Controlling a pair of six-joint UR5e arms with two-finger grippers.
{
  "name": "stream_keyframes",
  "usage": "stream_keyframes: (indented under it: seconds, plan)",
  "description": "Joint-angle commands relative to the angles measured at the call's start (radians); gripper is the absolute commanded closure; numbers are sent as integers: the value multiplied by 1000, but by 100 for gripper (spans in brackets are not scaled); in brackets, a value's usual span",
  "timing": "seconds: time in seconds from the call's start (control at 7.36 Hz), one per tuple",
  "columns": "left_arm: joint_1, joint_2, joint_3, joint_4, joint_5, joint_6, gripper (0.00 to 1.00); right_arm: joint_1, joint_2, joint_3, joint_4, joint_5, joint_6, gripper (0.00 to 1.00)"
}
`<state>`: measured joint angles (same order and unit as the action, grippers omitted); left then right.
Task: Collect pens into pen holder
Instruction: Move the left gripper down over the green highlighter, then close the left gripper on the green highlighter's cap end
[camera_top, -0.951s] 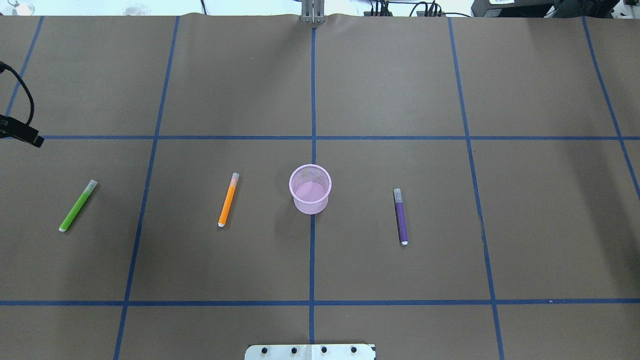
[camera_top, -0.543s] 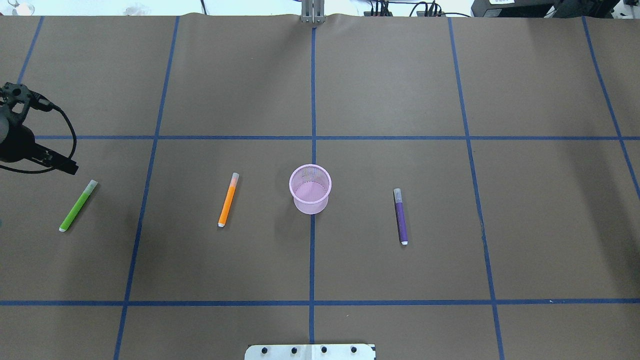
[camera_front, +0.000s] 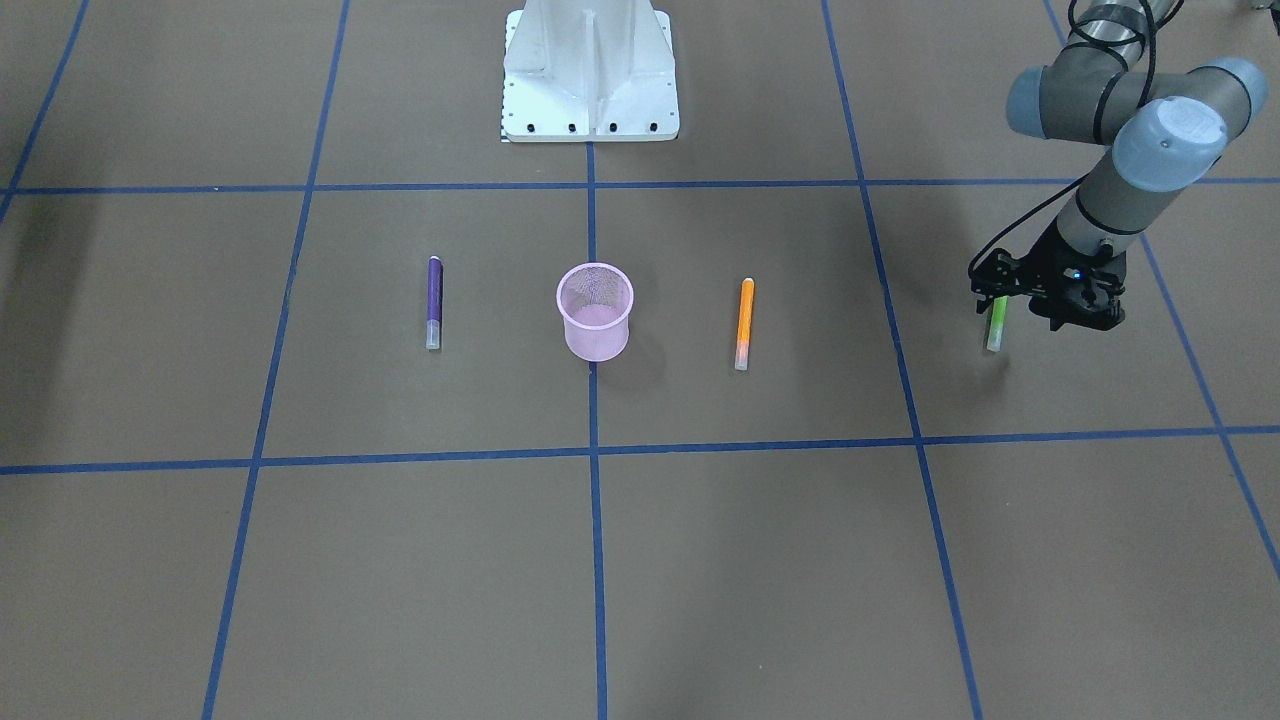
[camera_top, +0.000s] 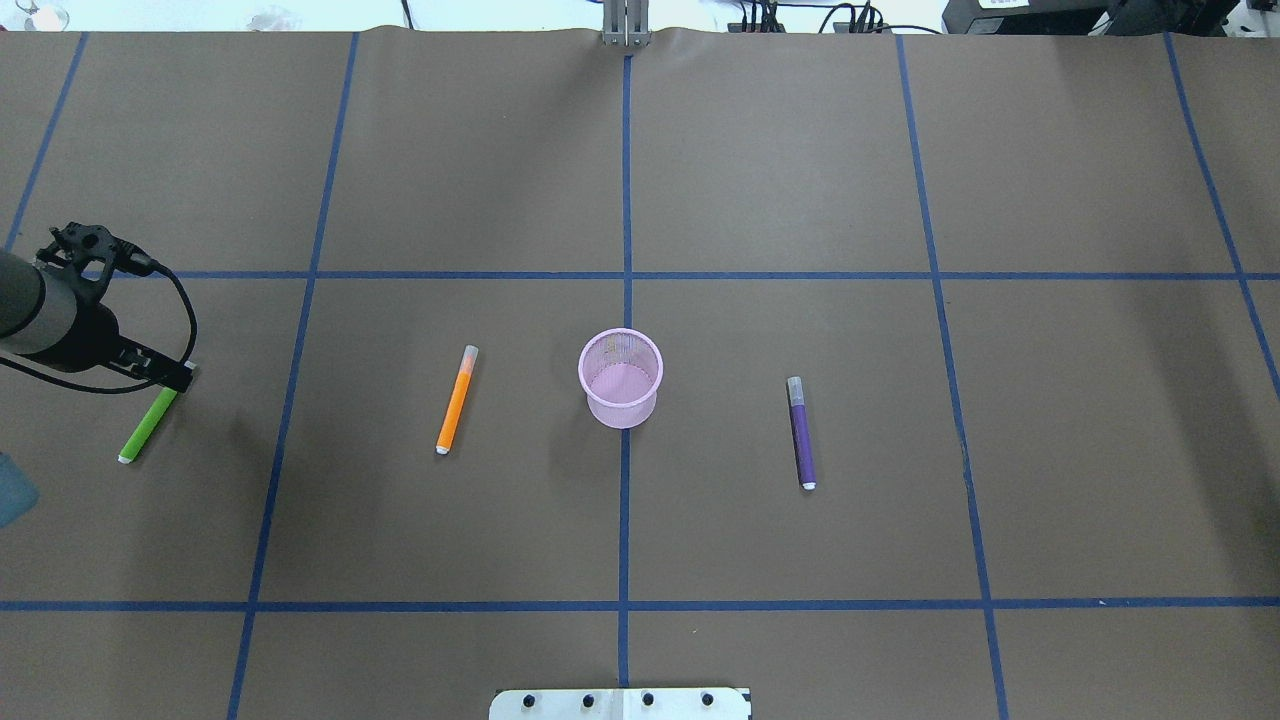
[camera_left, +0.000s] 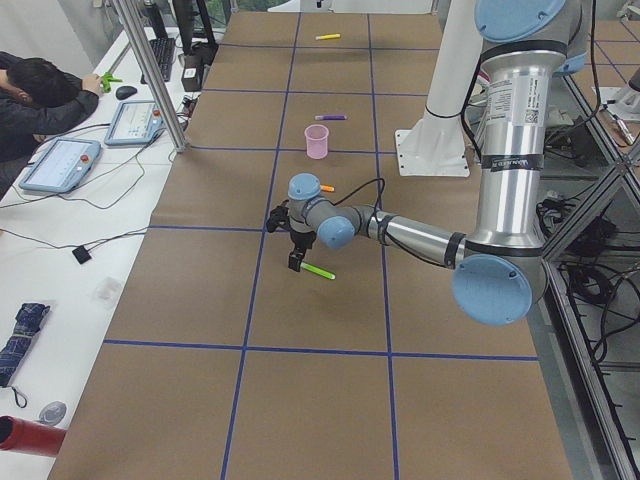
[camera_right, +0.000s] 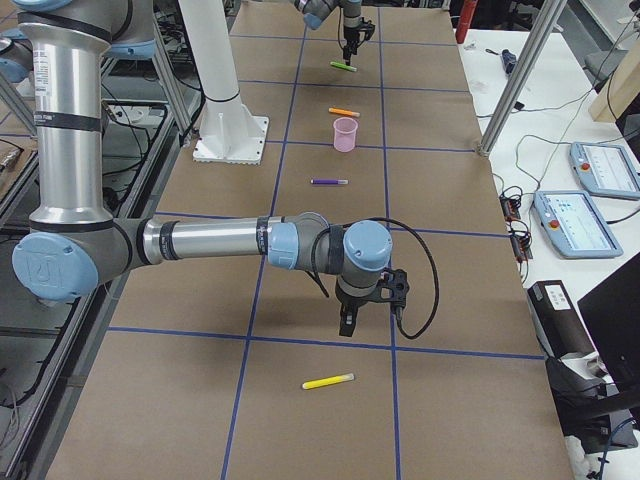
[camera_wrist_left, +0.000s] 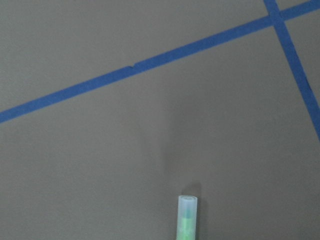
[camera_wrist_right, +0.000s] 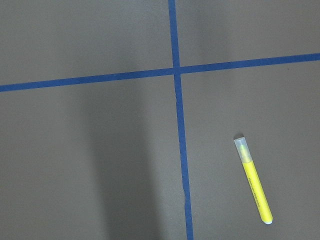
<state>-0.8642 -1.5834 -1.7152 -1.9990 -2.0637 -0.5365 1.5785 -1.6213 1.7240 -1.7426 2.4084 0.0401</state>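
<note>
- Your left tool (camera_top: 172, 374), spread unreadable, hangs over the green pen's (camera_top: 141, 432) cap by the counter's (camera_top: 780, 170) left edge.
- Mid-counter stands the pen holder (camera_top: 621, 378), orange pen (camera_top: 455, 402) and purple pen (camera_top: 801, 437) well apart.

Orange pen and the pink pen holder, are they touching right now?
Apart. The overhead view shows bare brown table between the orange pen and the pen holder; the front-facing view shows the same gap.
</note>
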Motion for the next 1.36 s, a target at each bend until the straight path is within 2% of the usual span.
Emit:
stream_keyframes:
  seconds: [0.0, 0.14, 0.27, 0.41, 1.22]
  plan:
    - [26, -4, 23, 0, 1, 4, 2, 0, -2, 0, 0, 0, 0, 0]
    - [28, -4, 23, 0, 1, 4, 9, 0, -2, 0, 0, -2, 0, 0]
    - [30, -3, 23, 2, 1, 4, 21, 0, -2, 0, 0, -2, -2, 0]
    - [30, -1, 23, 2, 1, 4, 29, 0, -2, 0, 0, -2, -2, 0]
    - [37, -3, 23, 3, 1, 1, 35, 0, -3, 0, 0, -3, -8, 0]
